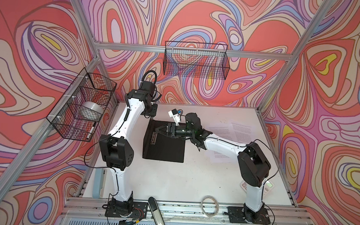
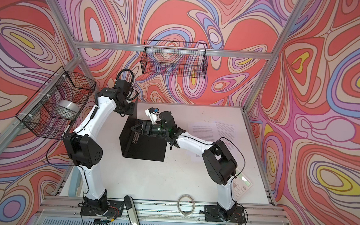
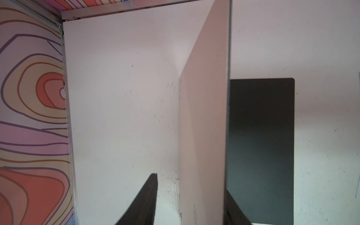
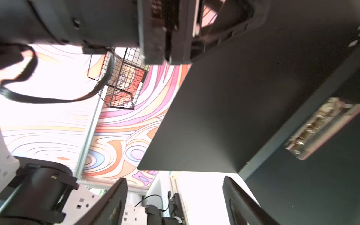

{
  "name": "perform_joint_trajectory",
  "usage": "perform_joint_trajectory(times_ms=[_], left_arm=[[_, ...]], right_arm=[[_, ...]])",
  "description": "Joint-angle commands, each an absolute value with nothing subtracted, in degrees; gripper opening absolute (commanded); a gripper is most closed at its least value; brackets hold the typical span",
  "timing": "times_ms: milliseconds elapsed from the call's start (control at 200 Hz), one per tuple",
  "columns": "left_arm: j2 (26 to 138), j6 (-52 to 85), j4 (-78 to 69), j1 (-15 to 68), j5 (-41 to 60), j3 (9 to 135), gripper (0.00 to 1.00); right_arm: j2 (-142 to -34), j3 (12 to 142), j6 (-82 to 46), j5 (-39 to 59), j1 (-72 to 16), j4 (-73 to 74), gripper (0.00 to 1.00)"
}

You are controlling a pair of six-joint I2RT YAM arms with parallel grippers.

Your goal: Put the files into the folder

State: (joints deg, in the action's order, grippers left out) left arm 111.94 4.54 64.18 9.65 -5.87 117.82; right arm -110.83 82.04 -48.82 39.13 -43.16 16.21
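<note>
The folder lies open on the white table, black inside up, with its metal clip at the spine. One cover stands upright. My left gripper straddles the cover's top edge. One finger is still a gap away from the cover, so it is open. My right gripper hovers over the spine, open and empty. The files lie flat to the right, partly under the right arm.
A white calculator sits at the front right. A tape ring and a black and silver tool lie on the front rail. Wire baskets hang on the left wall and on the back wall.
</note>
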Motion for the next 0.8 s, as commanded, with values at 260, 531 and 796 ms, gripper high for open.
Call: perform_joint_trajectory(times_ms=[260, 531, 796], left_arm=[[105.58, -0.11, 67.59, 8.10, -6.49, 108.58, 0.31], [102.77, 1.09, 68.55, 6.33, -2.61, 105.65, 0.19], [102.22, 2.16, 69.55, 6.24, -1.75, 105.31, 0.06]], right_arm=[[-100.10, 74.89, -34.36, 23.24, -43.43, -9.41, 0.80], [-97.07, 67.94, -34.58, 19.18, -43.46, -10.46, 0.79], [-96.09, 66.42, -33.92, 17.89, -43.49, -11.49, 0.79]])
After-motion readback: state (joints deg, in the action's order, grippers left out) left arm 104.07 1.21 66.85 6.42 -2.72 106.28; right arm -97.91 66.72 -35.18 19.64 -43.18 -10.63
